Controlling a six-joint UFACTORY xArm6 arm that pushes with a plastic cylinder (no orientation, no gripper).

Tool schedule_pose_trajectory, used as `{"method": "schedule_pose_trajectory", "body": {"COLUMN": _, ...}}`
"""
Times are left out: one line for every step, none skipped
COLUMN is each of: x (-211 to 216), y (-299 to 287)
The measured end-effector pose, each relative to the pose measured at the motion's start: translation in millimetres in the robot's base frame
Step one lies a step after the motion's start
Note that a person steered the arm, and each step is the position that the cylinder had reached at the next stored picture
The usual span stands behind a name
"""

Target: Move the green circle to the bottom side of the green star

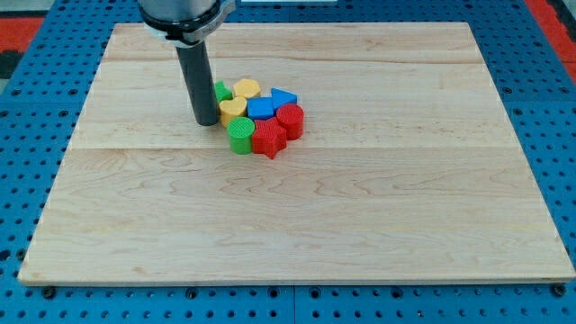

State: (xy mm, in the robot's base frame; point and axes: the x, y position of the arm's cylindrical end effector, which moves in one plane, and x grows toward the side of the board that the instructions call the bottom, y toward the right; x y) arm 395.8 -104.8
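The blocks sit in one tight cluster on the wooden board (297,207), left of centre near the view's top. The green circle (240,135) is at the cluster's bottom left, touching a red star (268,139). The green star (220,91) is at the cluster's top left, partly hidden behind my rod. My tip (206,121) rests on the board just left of the cluster, below the green star and up-left of the green circle, next to a yellow heart (233,110).
The cluster also holds a yellow block (247,88), a blue cube (261,109), a blue triangle (283,97) and a red cylinder (291,121). A blue pegboard (27,180) surrounds the board.
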Motion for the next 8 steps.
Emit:
{"method": "schedule_pose_trajectory", "body": {"x": -2, "y": -18}}
{"method": "schedule_pose_trajectory", "body": {"x": -16, "y": -14}}
{"method": "schedule_pose_trajectory", "body": {"x": -16, "y": 34}}
{"method": "schedule_pose_trajectory", "body": {"x": -15, "y": 41}}
{"method": "schedule_pose_trajectory", "body": {"x": -16, "y": 18}}
{"method": "schedule_pose_trajectory", "body": {"x": 3, "y": 5}}
{"method": "schedule_pose_trajectory", "body": {"x": 42, "y": -13}}
{"method": "schedule_pose_trajectory", "body": {"x": 76, "y": 4}}
